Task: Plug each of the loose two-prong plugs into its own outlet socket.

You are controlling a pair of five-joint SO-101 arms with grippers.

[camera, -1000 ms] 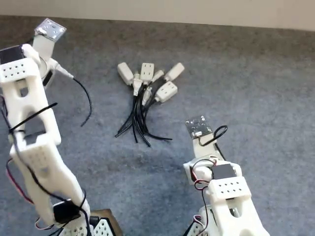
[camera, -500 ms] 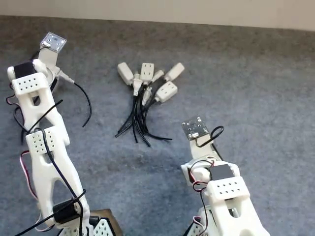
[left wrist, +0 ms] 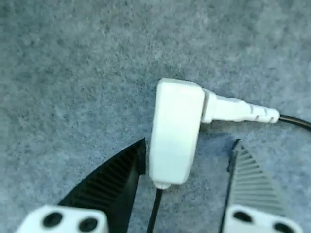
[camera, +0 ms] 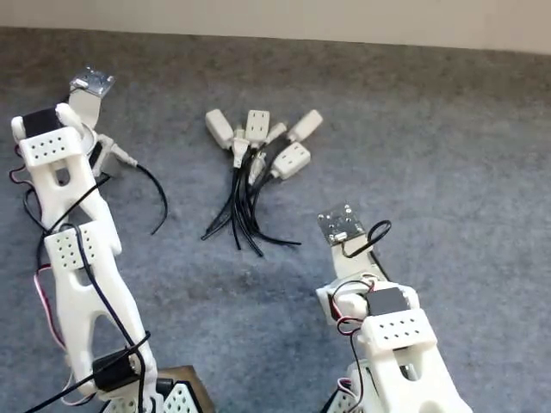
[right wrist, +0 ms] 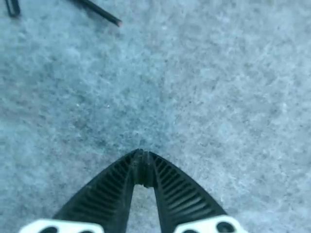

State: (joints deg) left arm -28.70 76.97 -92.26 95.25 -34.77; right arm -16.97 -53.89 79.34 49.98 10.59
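- Straddling the outlet block (left wrist: 175, 126), the left gripper (left wrist: 188, 145) has its jaws spread wide. One finger touches the block's side and the other stands apart, so nothing is clamped.
- A plug (left wrist: 233, 109) butts into the side of that block and looks fully seated. The joint appears to hold by itself, which would explain why the jaws need not squeeze.
- In the high view this joined pair (camera: 116, 155) lies at about 9 o'clock from the bundle (camera: 258, 142) and well apart from it. Its black cord (camera: 157, 194) curls away toward 5 o'clock. It was probably placed there to keep a finished pair out of the tangle.
- The bundle of white plugs and outlets sits near the middle of the carpet (camera: 448, 129). The heads fan out toward 12 o'clock and the cords trail toward 6 o'clock, which leaves the heads open to a grasp from above. I cannot tell whether any of them are already mated.
- The right gripper (right wrist: 142, 167) has its jaws closed on nothing. It hangs over bare carpet at about 5 o'clock from the bundle, with loose cord ends (right wrist: 104, 14) just beyond its tips. It seems parked clear of the other arm's work.
- Most of the task looks undone, since the bundle's pieces have yet to be paired.
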